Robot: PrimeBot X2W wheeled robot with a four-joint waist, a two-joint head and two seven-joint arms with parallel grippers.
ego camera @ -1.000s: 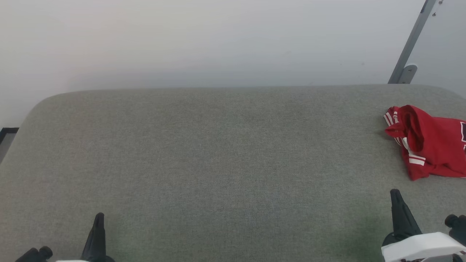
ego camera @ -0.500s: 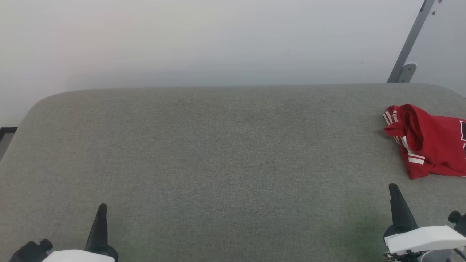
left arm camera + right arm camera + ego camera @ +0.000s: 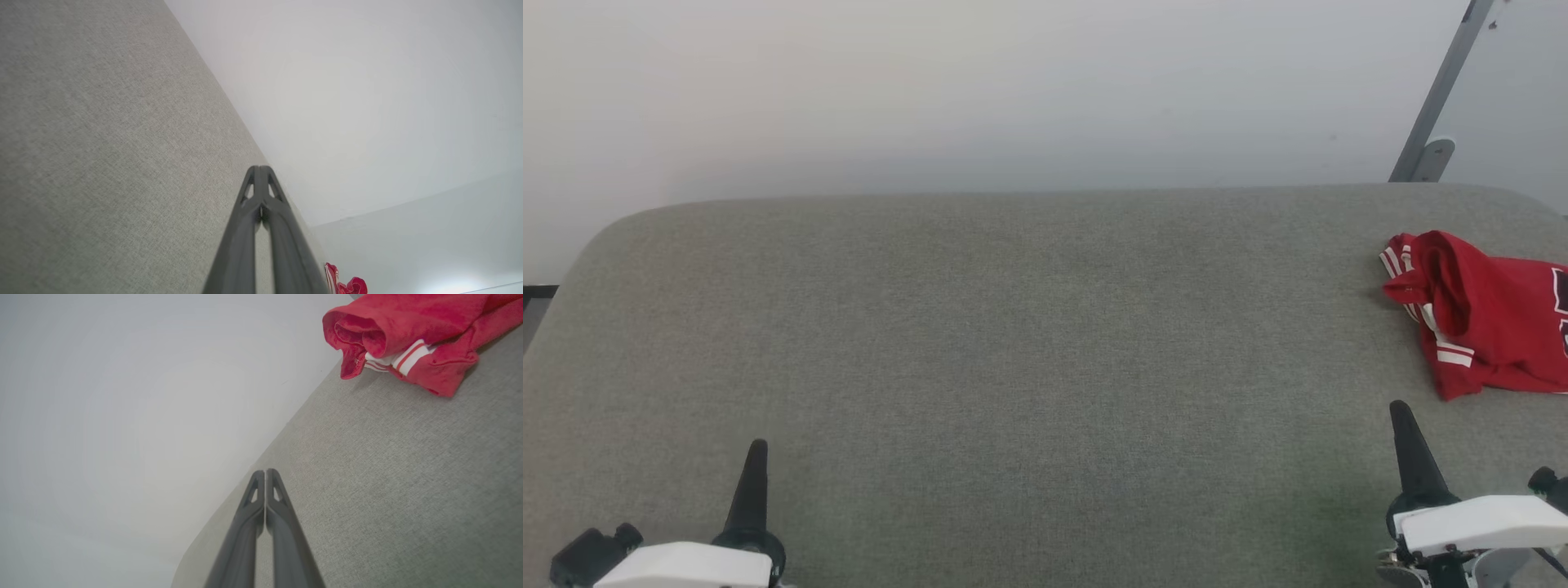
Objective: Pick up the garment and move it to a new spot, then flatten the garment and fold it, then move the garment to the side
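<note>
The garment, a red jersey with white striped trim, lies crumpled at the right edge of the grey padded table, partly cut off by the head view's border. It also appears in the right wrist view's top right and as a small red scrap in the left wrist view. My right gripper stands shut, empty, just in front of the garment and apart from it; its fingers are pressed together. My left gripper is shut and empty at the near left.
A pale wall rises behind the table's far edge. A grey metal bar leans at the back right. The table's rounded left corner drops off to a dark floor strip.
Both grippers have moved a little farther forward over the table. The view has shifted slightly, so the garment sits a touch higher in it. The garment itself has not moved.
</note>
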